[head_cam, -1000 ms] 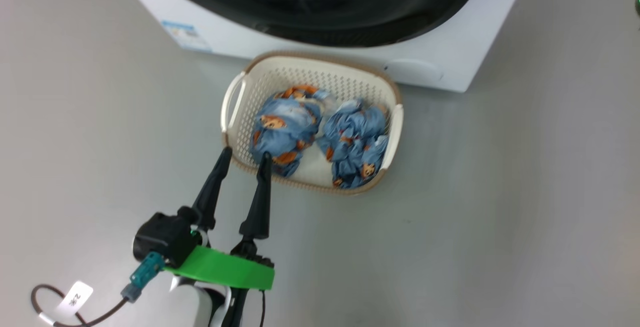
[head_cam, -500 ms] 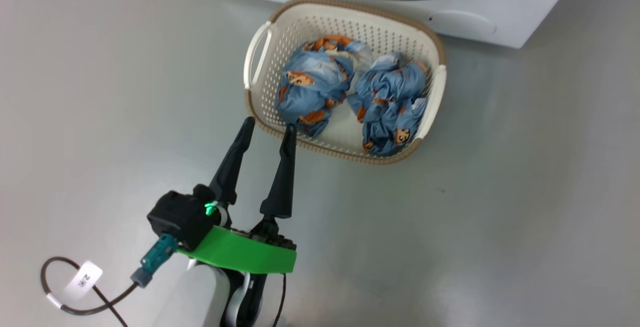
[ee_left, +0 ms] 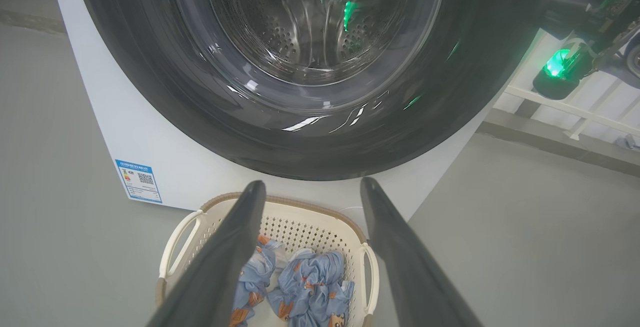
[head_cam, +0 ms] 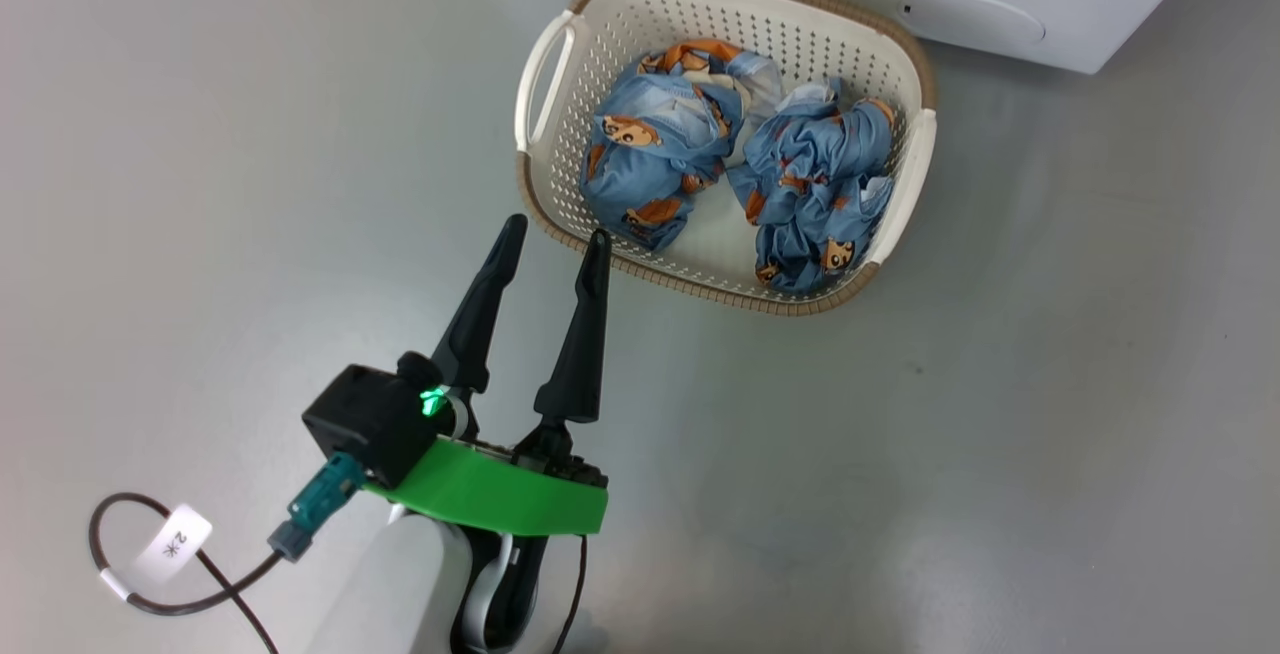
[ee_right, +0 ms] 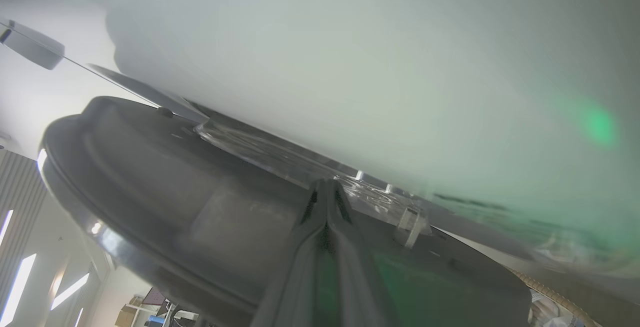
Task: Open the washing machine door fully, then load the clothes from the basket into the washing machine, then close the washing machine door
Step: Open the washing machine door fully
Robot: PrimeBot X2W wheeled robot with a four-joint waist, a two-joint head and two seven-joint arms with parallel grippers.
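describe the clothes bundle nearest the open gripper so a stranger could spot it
Start at the white washing machine; the cream basket sits on the floor before it. Of two blue bundles inside, pick the rounder bundle nearest the left gripper; its neighbour is more crumpled.

A bare test room (lab-like, by the look). The washing machine (ee_left: pixel 165 157) stands on a plain grey floor (head_cam: pixel 1000 434).

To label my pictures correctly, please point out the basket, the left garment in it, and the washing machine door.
basket (head_cam: pixel 740 29): head view, perforated far wall.
left garment (head_cam: pixel 650 149): head view, middle of the bundle.
washing machine door (ee_left: pixel 320 147): left wrist view, lower black rim.
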